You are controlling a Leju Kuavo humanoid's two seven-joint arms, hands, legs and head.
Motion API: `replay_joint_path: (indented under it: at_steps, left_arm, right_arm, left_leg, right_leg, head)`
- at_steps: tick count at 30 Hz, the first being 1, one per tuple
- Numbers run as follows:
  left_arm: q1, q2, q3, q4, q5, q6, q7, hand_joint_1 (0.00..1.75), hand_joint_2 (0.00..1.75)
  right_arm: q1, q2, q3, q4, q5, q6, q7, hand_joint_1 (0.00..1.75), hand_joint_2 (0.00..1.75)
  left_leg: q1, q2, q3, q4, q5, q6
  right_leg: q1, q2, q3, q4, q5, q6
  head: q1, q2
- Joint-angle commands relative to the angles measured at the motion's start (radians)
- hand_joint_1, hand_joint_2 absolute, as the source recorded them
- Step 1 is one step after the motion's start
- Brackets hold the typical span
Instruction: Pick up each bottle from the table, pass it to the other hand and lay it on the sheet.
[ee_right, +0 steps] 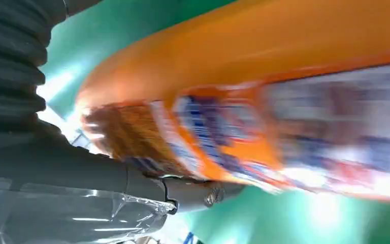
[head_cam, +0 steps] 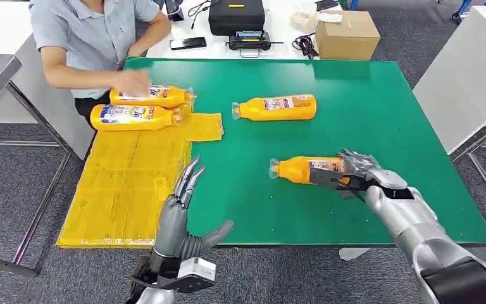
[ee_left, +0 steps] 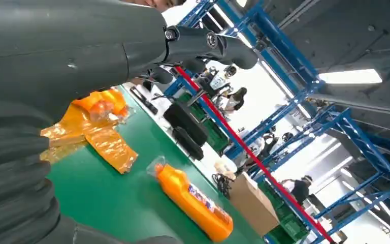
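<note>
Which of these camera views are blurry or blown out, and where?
Right wrist view: the near bottle the right hand grips is smeared, its label unreadable. Left wrist view: ceiling light and background are overexposed, though the far bottle reads clearly. Head view: evenly lit, with only the person's hand blurred.

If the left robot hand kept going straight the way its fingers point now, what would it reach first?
Nothing on the table: the left robot hand, open, points up and away from the robot along the sheet's edge beside the green table. Further along lie two orange bottles. Its height above the sheet is unclear.
</note>
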Motion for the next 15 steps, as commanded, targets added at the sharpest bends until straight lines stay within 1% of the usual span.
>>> replay_joint_path:
  at_steps: [1, 2, 5, 12, 13, 14, 15]
  left_arm:
    - [-0.024, 0.040, -0.034, 0.039, 0.010, -0.002, 0.011, 0.00, 1.75]
    - [-0.024, 0.040, -0.034, 0.039, 0.010, -0.002, 0.011, 0.00, 1.75]
    - [-0.024, 0.040, -0.034, 0.039, 0.010, -0.002, 0.011, 0.00, 1.75]
    - [-0.026, 0.041, -0.034, 0.039, 0.009, -0.002, 0.011, 0.00, 1.75]
    - [-0.030, 0.042, -0.034, 0.041, 0.011, -0.002, 0.009, 0.00, 1.75]
    - [-0.033, 0.042, -0.031, 0.045, 0.012, -0.002, 0.003, 0.00, 1.75]
    - [-0.037, 0.039, -0.025, 0.048, 0.013, -0.002, -0.003, 0.00, 1.75]
  right_arm:
    - [-0.007, -0.052, 0.078, 0.050, 0.014, -0.015, 0.024, 0.00, 1.75]
    - [-0.007, -0.052, 0.078, 0.050, 0.014, -0.015, 0.024, 0.00, 1.75]
    - [-0.007, -0.052, 0.078, 0.050, 0.014, -0.015, 0.024, 0.00, 1.75]
    - [-0.007, -0.048, 0.077, 0.053, 0.014, -0.017, 0.027, 0.00, 1.75]
    - [0.001, -0.048, 0.057, 0.057, -0.016, -0.003, 0.007, 0.00, 1.75]
    - [0.006, -0.053, 0.057, 0.056, -0.023, 0.000, -0.008, 0.00, 1.75]
    - [0.017, -0.052, 0.045, 0.055, -0.040, -0.010, -0.031, 0.09, 1.75]
  left_leg:
    - [0.001, 0.000, 0.004, -0.001, -0.001, -0.002]
    - [0.002, 0.001, 0.005, 0.000, -0.002, -0.004]
    - [0.001, 0.001, 0.003, -0.001, -0.001, -0.002]
    - [0.002, 0.001, 0.004, 0.000, -0.001, -0.003]
    - [0.001, 0.001, 0.003, -0.001, -0.001, -0.002]
    - [0.002, 0.002, 0.005, 0.000, -0.002, -0.003]
    - [0.002, 0.000, 0.004, -0.001, -0.001, -0.002]
  right_leg:
    - [0.002, 0.000, 0.004, -0.001, -0.001, -0.003]
    - [0.003, 0.000, 0.005, -0.001, -0.002, -0.004]
    - [0.001, 0.000, 0.002, -0.001, 0.000, -0.002]
    - [0.002, 0.001, 0.004, -0.001, -0.001, -0.003]
    - [0.001, 0.001, 0.003, -0.001, 0.000, -0.002]
    - [0.003, 0.001, 0.005, -0.001, -0.001, -0.004]
    - [0.002, 0.000, 0.004, -0.001, -0.001, -0.003]
  head:
    - [0.000, 0.000]
    - [0.000, 0.000]
    - [0.000, 0.000]
    - [0.000, 0.000]
    - [0.000, 0.000]
    - [0.000, 0.000]
    - [0.000, 0.000]
